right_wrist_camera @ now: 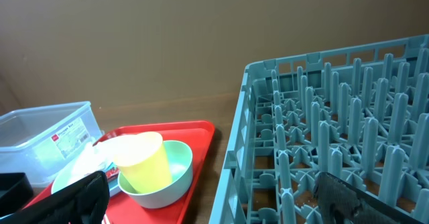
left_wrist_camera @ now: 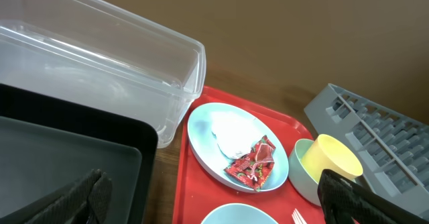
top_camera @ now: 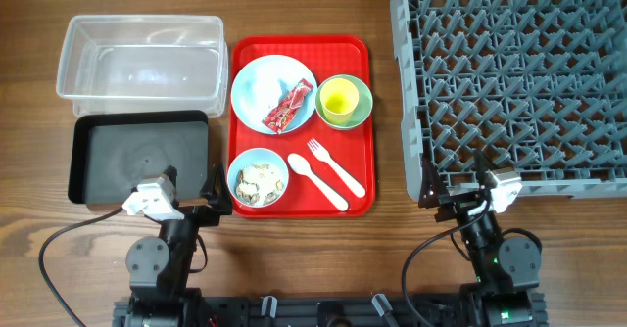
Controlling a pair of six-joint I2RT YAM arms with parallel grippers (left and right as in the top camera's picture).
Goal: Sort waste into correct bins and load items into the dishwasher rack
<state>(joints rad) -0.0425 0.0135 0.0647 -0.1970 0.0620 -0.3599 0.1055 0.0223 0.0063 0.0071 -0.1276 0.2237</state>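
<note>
Wrapper [left_wrist_camera: 253, 162] and tissue [left_wrist_camera: 231, 131] lay on the plate [left_wrist_camera: 201, 127] near the tub [left_wrist_camera: 100, 70], handy for binning, I judged; my left fingers [left_wrist_camera: 74, 197] and right fingers [right_wrist_camera: 74, 194] hung spread apart, empty.

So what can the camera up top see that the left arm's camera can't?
Only the overhead view shows the spoon, the food scraps inside the blue bowl, and the right arm. Only the left wrist view shows the plain brown background behind everything. Both show the clear tub, the black tray, the red tray, the plate holding the wrapper and tissue, the yellow cup sitting in the green bowl, and the rack.
</note>
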